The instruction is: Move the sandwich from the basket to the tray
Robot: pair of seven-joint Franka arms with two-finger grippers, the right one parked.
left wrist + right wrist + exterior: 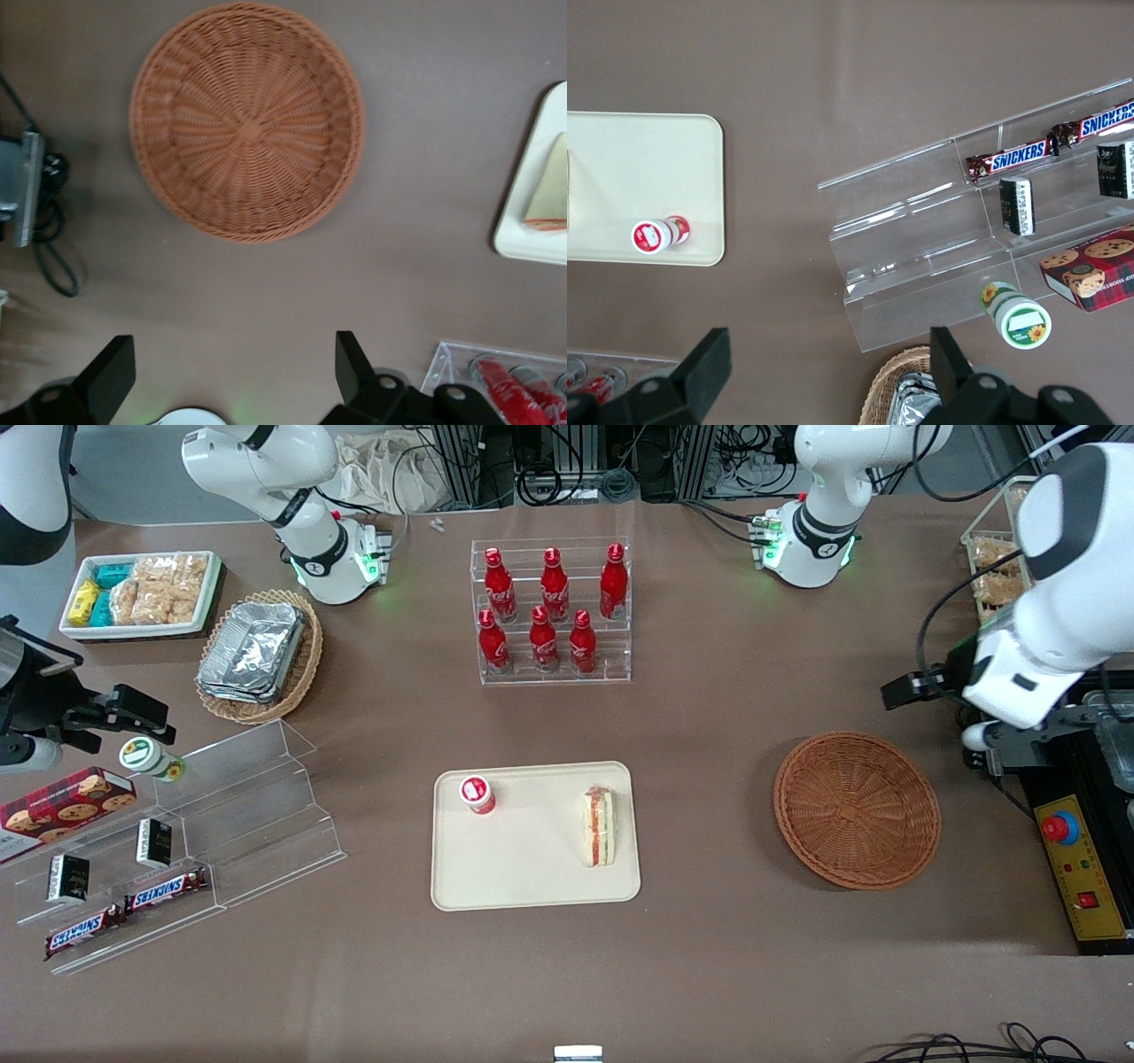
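Sandwich (599,826) on tray (532,872) | tool (235,367) open, well apart

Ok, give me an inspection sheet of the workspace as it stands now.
Surface: brown table, flat.
Job's things: sandwich lies on the tray; basket holds nothing.
Clutter: red-lidded cup on the tray; cola bottles in a clear rack; foil trays in a tan basket; snack bars on a clear stand.
Grippers: gripper open, holding nothing, above the table beside the basket.
Cables: black cable near the basket.
Surroundings: control box with a red button.
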